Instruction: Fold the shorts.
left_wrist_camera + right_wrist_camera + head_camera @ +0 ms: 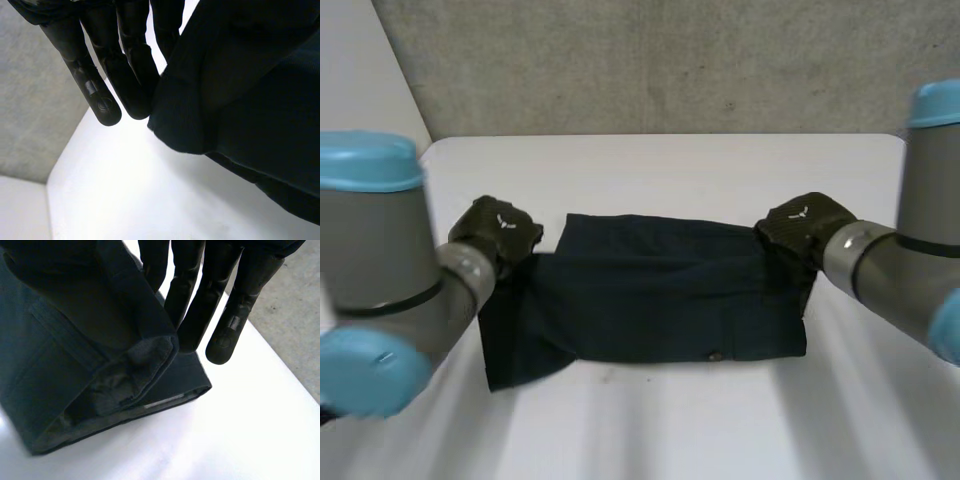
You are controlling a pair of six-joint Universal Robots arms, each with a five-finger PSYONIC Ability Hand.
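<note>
Starting the fold, my left hand (498, 232) and right hand (805, 228) each pinch an end corner of the shorts (650, 300), which hang above the worktop (650, 425) between them; next I'd lower both corners evenly and carry them toward me

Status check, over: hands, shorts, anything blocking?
Left hand pinches far-left corner of shorts. Right hand pinches far-right corner. Rest hanging between the hands. Nothing blocking.

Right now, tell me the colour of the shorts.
The shorts are plain dark navy, best seen in the head view.
</note>
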